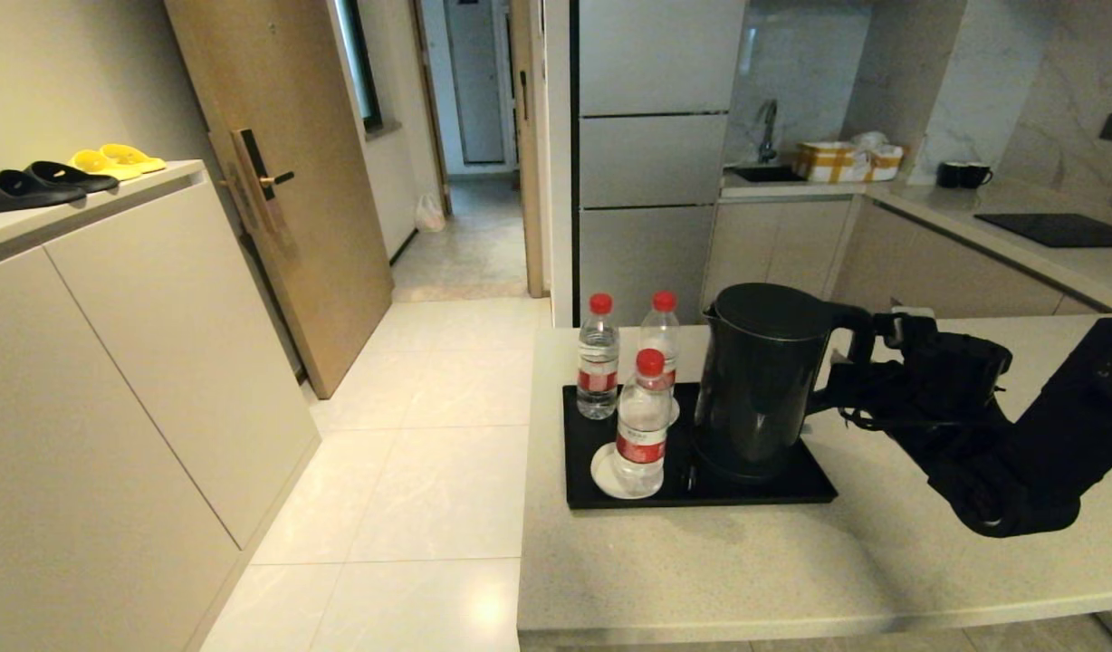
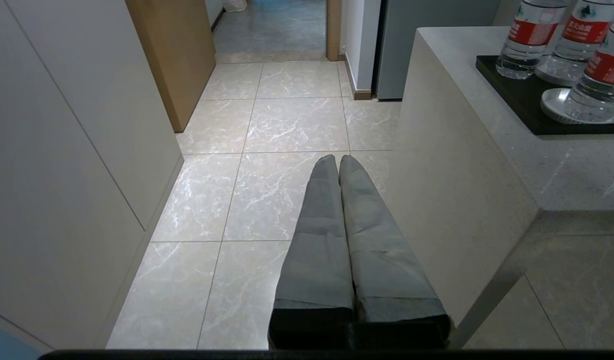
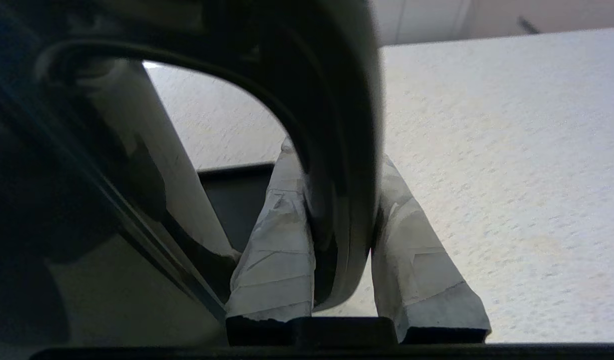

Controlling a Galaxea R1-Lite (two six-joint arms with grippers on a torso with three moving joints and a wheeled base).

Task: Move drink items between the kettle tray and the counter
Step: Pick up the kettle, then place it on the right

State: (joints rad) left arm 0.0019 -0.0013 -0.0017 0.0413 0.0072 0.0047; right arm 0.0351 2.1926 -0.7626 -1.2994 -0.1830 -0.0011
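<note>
The tall black kettle (image 1: 760, 380) stands on the right half of the black kettle tray (image 1: 583, 493), which lies on the pale speckled counter (image 1: 746, 570). My right gripper (image 1: 859, 362) reaches in from the right and is shut on the kettle's loop handle (image 3: 337, 125), with one taped finger inside the loop and one outside (image 3: 337, 160). Three red-capped water bottles (image 1: 598, 367) (image 1: 662, 335) (image 1: 641, 426) stand on the tray's left half. My left gripper (image 2: 338, 161) hangs shut over the floor tiles beside the counter's end, holding nothing.
The nearest bottle rests on a white saucer (image 1: 603, 471). A cream cabinet (image 1: 112, 362) with slippers stands to the left across the tiled floor. Behind are a black hob (image 1: 1054, 229), two mugs (image 1: 963, 174) and a sink (image 1: 764, 172). Bare counter lies right of the tray.
</note>
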